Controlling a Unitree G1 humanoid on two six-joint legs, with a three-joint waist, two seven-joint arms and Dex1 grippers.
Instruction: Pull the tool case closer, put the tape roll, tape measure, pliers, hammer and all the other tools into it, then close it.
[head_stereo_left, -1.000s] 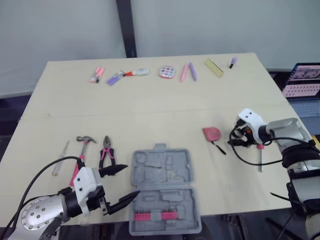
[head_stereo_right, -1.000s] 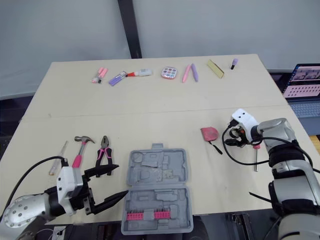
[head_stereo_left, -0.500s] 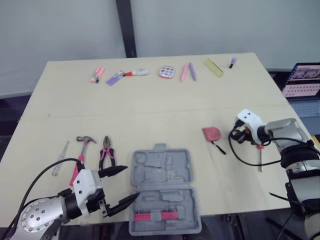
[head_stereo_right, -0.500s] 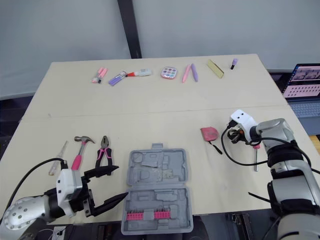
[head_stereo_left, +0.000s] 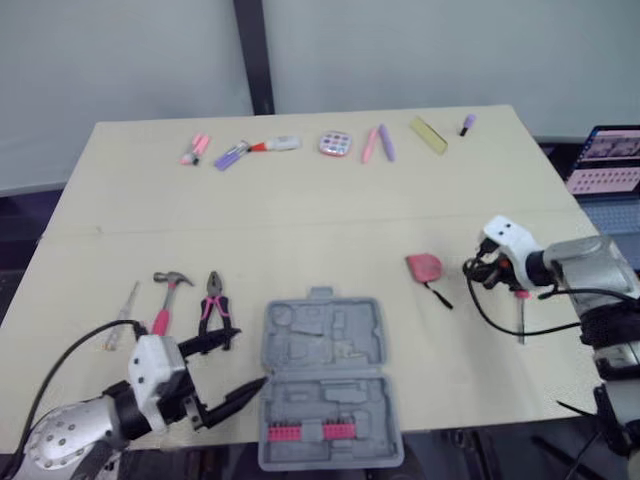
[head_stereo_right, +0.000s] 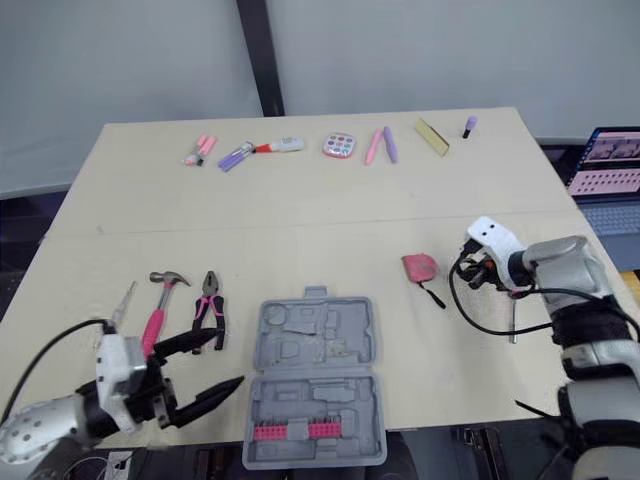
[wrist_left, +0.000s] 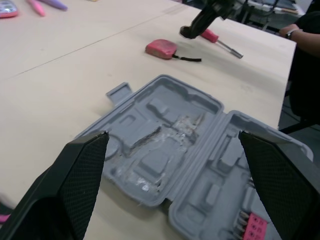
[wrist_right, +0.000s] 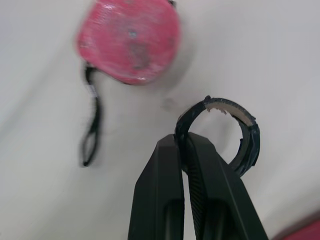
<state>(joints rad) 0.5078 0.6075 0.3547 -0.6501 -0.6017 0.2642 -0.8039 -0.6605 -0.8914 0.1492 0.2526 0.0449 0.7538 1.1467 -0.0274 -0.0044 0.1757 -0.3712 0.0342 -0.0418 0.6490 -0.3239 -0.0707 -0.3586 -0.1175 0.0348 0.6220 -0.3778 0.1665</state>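
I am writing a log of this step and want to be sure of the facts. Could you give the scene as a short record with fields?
tool case: open, flat at the near table edge, pink bits in its near half
left gripper: open, by the case's left side, holding nothing
right gripper: shut on the tape roll, close to the tape measure
tape measure: on the table, right of the case
hammer and pliers: on the table, left of the case
screwdriver: on the table by the right arm
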